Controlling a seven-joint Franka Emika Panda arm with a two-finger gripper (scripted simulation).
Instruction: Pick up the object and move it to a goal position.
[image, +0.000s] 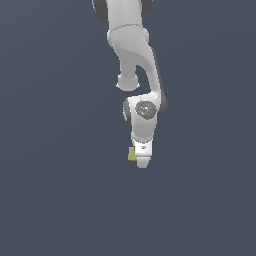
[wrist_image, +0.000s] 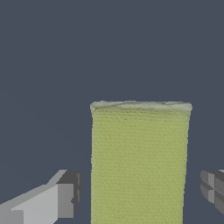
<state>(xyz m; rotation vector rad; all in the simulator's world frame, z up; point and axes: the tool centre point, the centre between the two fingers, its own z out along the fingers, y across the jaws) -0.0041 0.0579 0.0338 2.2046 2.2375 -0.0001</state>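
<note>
Yellow-green and bumpy like cloth, the block fills the middle of my wrist view. It stands between the two fingers, and I see a gap on each side, so the jaws are apart and not touching it. In the exterior view the block peeks out beside the gripper, low near the dark tabletop. I cannot tell if it rests on the tabletop. I think my job now is to squeeze. I should keep the block in the middle, close slowly so both fingers meet it together, and lift only when it is held tight. If one finger touches first, the block could tip.
</note>
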